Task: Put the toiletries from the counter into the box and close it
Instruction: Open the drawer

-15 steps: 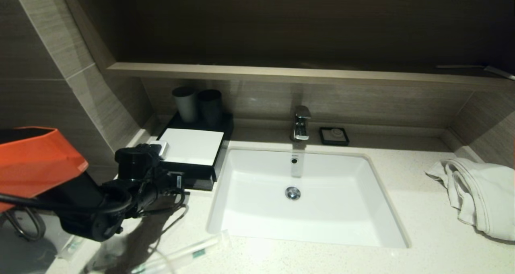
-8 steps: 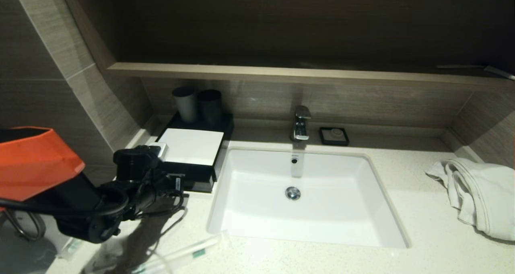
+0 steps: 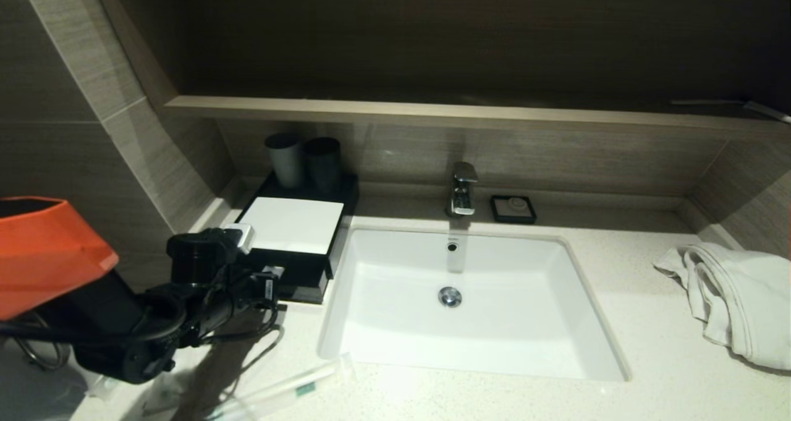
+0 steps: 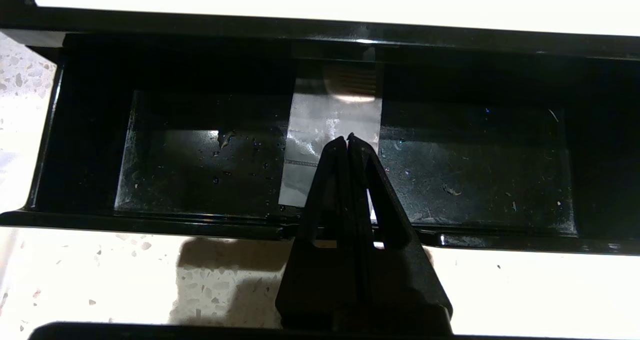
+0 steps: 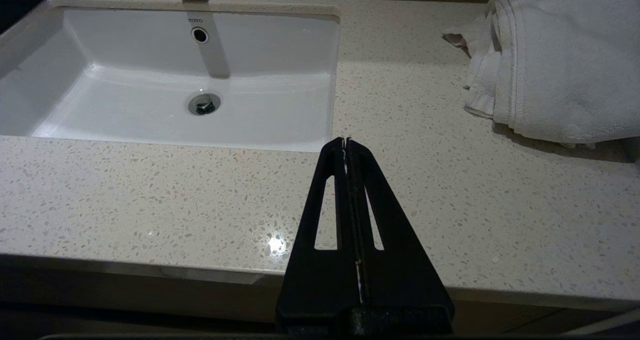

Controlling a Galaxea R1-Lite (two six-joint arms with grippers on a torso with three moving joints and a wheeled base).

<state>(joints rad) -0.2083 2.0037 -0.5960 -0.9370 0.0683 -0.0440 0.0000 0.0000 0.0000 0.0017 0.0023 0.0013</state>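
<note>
Backing off a little, the left gripper (image 4: 347, 139) has drawn away from the black box (image 3: 295, 257) toward the counter's front edge; its fingers are pressed together, empty, tips over the pulled-out drawer (image 4: 90, 215); a clear packet (image 4: 320, 125) lies inside the drawer — mid-compartment; a wrapped toothbrush (image 3: 290, 391) rests on the counter in front of the box; the right gripper (image 5: 346, 141), fingers together, hovers near the sink (image 5: 60, 75).

Box (image 3: 290, 235) sits left of centre frame, sink (image 3: 463, 303) centre, towel (image 3: 735, 297) far right, toothbrush packet (image 3: 278, 393) lower left.
</note>
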